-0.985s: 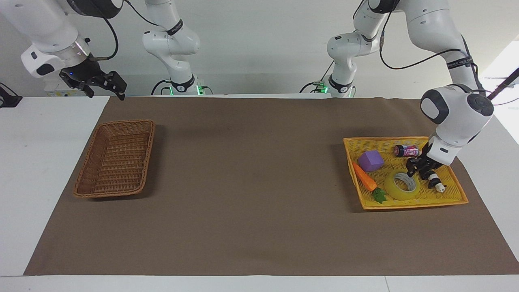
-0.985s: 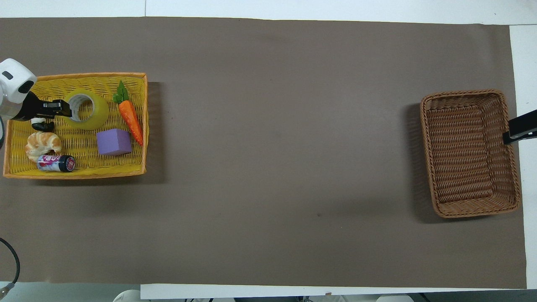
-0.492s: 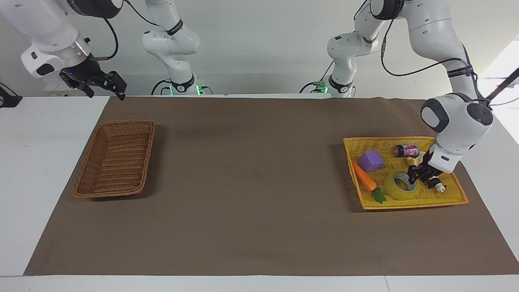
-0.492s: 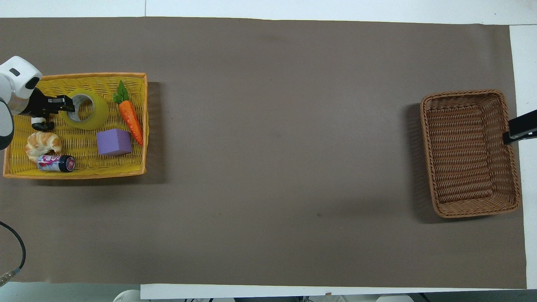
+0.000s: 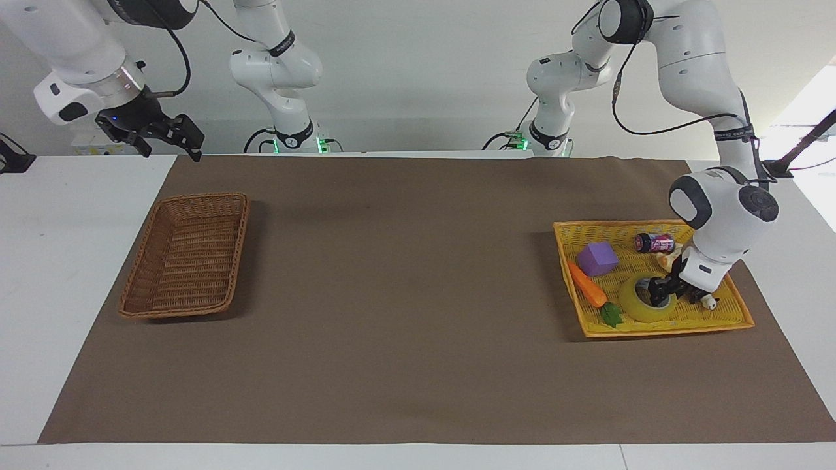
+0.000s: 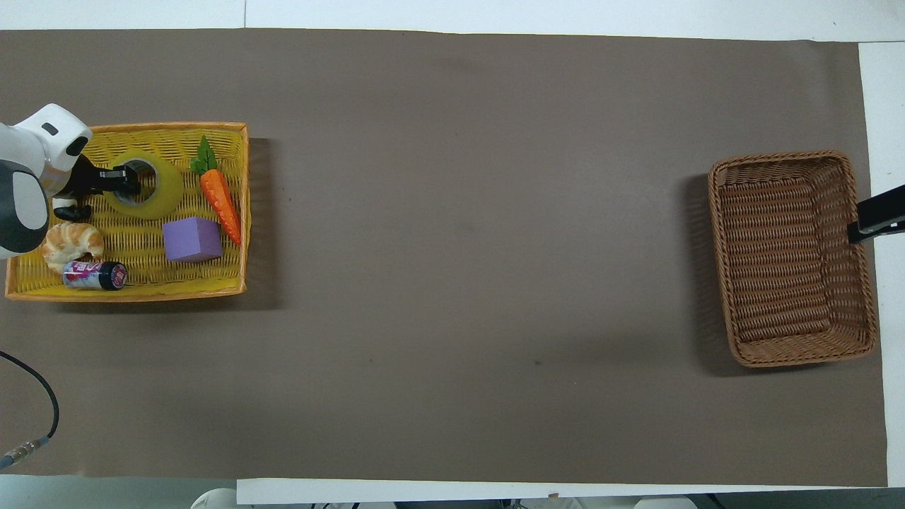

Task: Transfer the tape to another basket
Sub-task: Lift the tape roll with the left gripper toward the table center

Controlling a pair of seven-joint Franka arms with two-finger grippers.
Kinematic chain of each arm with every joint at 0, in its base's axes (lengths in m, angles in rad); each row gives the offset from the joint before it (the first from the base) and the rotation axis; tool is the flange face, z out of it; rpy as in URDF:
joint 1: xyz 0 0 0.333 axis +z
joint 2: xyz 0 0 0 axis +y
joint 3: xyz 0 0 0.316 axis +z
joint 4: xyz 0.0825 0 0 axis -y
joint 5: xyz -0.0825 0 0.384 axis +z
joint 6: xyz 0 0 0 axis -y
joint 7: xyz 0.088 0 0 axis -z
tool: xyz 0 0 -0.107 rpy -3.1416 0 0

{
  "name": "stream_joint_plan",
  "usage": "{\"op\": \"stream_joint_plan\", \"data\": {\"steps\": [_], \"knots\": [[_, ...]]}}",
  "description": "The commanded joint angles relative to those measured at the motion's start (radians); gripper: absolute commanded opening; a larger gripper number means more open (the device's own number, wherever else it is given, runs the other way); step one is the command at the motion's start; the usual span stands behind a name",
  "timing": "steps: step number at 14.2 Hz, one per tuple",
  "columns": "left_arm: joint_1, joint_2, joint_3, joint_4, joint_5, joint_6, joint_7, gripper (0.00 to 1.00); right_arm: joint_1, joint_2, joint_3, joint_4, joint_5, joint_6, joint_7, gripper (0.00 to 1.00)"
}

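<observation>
Brown paper covers the white table (image 5: 78,274). At the left arm's end, the left gripper (image 5: 661,287) is down at the tape (image 5: 643,307), one finger in the core and one outside the wall; whether they pinch it I cannot tell. Tape lies flat in the yellow basket (image 6: 127,291). Just beside the gripper lie a carrot (image 6: 219,198), purple cube (image 6: 191,239), croissant (image 6: 71,242) and can (image 6: 95,275). Well apart, the right gripper (image 5: 179,137) waits with fingers spread, raised near the brown basket (image 5: 186,254).
</observation>
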Motion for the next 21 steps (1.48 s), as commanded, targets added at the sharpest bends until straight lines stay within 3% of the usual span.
{"op": "stream_joint_plan", "data": {"steps": [1, 2, 5, 8, 10, 14, 18, 21], "knots": [[0.010, 0.006, -0.004, -0.014, 0.004, 0.022, -0.008, 0.06, -0.001, -0.025, 0.002, -0.028, -0.009, 0.009, -0.022, 1.00], [0.015, 0.004, -0.004, -0.014, 0.004, 0.020, -0.008, 0.00, -0.001, -0.025, 0.004, -0.028, -0.009, 0.009, -0.022, 1.00], [0.018, 0.007, -0.004, 0.029, -0.003, -0.032, -0.010, 0.00, -0.001, -0.025, 0.002, -0.028, -0.009, 0.009, -0.022, 1.00], [-0.013, 0.003, -0.004, 0.196, -0.003, -0.243, -0.014, 0.00, -0.001, -0.025, 0.002, -0.028, -0.009, 0.009, -0.022, 1.00], [-0.034, -0.054, -0.010, 0.270, -0.004, -0.366, -0.065, 0.00, -0.001, -0.025, 0.004, -0.028, -0.009, 0.009, -0.022, 1.00], [-0.202, -0.129, -0.025, 0.373, -0.049, -0.683, -0.215, 0.00, -0.001, -0.025, 0.002, -0.028, -0.009, 0.009, -0.023, 1.00], [-0.494, -0.186, -0.027, 0.423, -0.119, -0.704, -0.625, 0.00, -0.001, -0.025, 0.004, -0.028, -0.009, 0.008, -0.023, 1.00], [-0.563, -0.174, -0.027, 0.502, -0.173, -0.682, -0.737, 0.00, -0.001, -0.026, 0.010, -0.023, -0.009, -0.058, -0.028, 1.00]]}}
